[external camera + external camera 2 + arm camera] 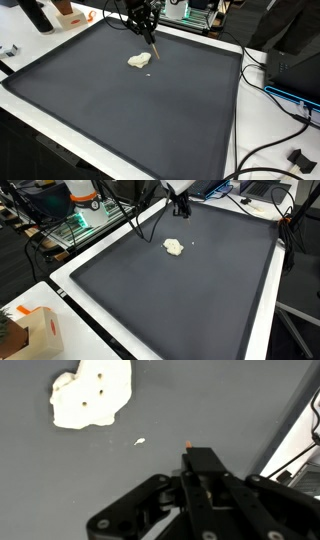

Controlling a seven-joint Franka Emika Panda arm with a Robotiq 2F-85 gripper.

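Note:
A cream-white flat lump (pixel 139 61) with small holes lies on the dark mat (pixel 120 110), toward its far side. It also shows in the other exterior view (pixel 174 247) and at the top left of the wrist view (pixel 90 395). A tiny white crumb (pixel 140 441) lies beside it. My gripper (pixel 148 32) hovers just past the lump, shut on a thin stick-like tool whose orange tip (pixel 188 446) points down at the mat, close to the lump but apart from it. The gripper also shows in an exterior view (pixel 181 200) and in the wrist view (pixel 200 472).
The mat (pixel 180 300) has a raised rim on a white table. A cardboard box (pixel 35 330) stands at one corner. Black cables (pixel 270 150) and a dark box (pixel 300 70) lie along one side. Electronics and clutter (pixel 80 210) stand behind the table.

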